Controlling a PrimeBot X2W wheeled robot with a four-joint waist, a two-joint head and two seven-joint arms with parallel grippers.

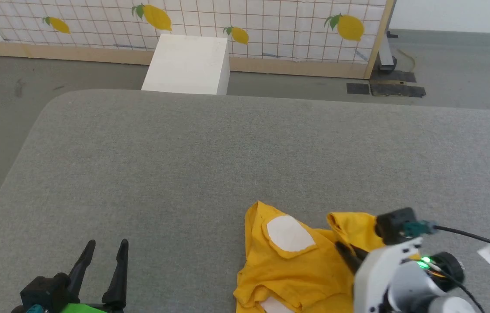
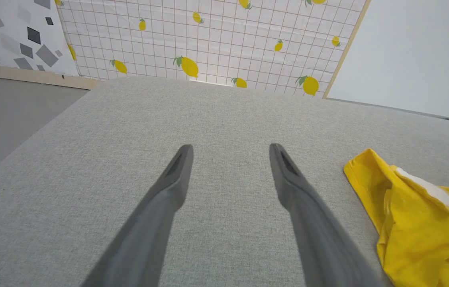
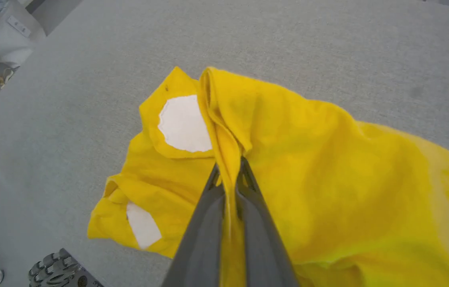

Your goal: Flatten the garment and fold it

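Note:
The bright yellow T-shirt [image 1: 288,265] lies crumpled near the front right of the grey padded table [image 1: 210,152], with a white patch [image 1: 289,233] facing up. In the right wrist view my right gripper [image 3: 229,169] is shut on a raised fold of the garment [image 3: 328,167], and cloth drapes off to both sides. The right gripper [image 1: 349,252] sits low at the shirt's right part in the head view. My left gripper [image 1: 106,244] rests open at the lower left, well apart from the shirt. Between its fingers [image 2: 180,167] is bare table, with the shirt's edge [image 2: 407,207] to the right.
A white box [image 1: 188,63] stands on the floor beyond the table's far edge, before a lemon-print wall panel [image 1: 271,21]. The table's left edge curves down to grey floor [image 1: 5,91]. A black cable [image 1: 471,237] trails from the right wrist.

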